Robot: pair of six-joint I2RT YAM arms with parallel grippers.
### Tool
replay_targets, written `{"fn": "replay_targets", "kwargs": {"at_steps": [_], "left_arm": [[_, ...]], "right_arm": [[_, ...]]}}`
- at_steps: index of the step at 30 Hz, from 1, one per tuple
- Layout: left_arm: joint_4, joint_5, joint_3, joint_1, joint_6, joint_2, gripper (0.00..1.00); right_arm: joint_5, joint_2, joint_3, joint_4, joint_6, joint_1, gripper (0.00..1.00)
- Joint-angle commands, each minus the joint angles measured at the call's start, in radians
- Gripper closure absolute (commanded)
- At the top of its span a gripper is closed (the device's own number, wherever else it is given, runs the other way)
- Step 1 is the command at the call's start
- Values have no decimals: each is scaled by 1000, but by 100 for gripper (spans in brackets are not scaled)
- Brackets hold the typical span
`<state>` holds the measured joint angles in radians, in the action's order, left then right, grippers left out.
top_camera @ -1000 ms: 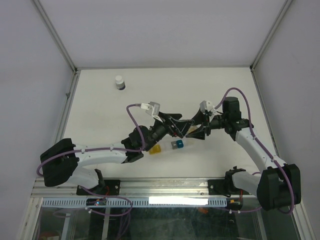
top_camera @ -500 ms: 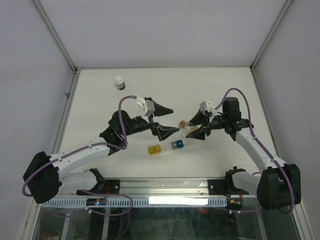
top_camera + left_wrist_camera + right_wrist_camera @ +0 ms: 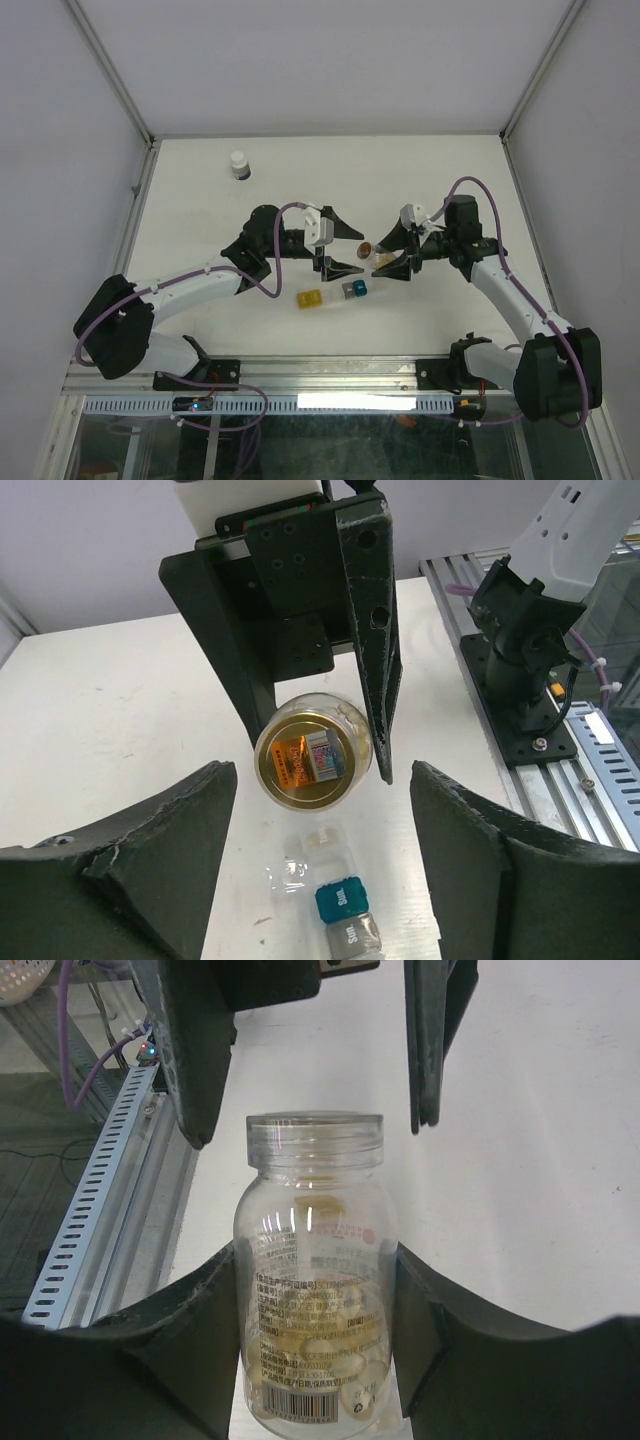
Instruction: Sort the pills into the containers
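From above, the right gripper (image 3: pixel 392 258) was clamped on the vial (image 3: pixel 368 249), which lay level with its cap toward the wide-open left gripper (image 3: pixel 343 245) just beside it, containers (image 3: pixel 335 293) on the table (image 3: pixel 200 200) below

Left wrist: the cap (image 3: pixel 312 760) faced squarely between the spread jaws

Right wrist: the pills (image 3: pixel 320 1360) sat at the vial's gripped end

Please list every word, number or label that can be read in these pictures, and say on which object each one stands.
"Sun." as far as it can be read, on the lid of the blue pillbox cube.
Grey cube beside it: one short word, too blurred to read.
Printed label and barcode on the vial: too small to read.
No other text can be read.
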<state>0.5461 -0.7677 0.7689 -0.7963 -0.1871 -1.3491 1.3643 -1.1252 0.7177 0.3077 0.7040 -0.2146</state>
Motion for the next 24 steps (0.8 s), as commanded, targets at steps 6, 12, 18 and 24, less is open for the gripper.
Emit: {"fn": "replay_targets", "kwargs": {"at_steps": [6, 12, 18, 24], "left_arm": [[154, -90, 67, 9, 89, -70, 34], [184, -86, 72, 9, 133, -102, 40], [165, -87, 95, 9, 165, -123, 55], [159, -53, 87, 9, 195, -109, 78]], "right_arm": [[40, 16, 29, -13, 18, -1, 100], [40, 18, 29, -12, 18, -1, 100], [40, 18, 30, -10, 16, 0, 100], [40, 18, 29, -11, 15, 0, 100]]}}
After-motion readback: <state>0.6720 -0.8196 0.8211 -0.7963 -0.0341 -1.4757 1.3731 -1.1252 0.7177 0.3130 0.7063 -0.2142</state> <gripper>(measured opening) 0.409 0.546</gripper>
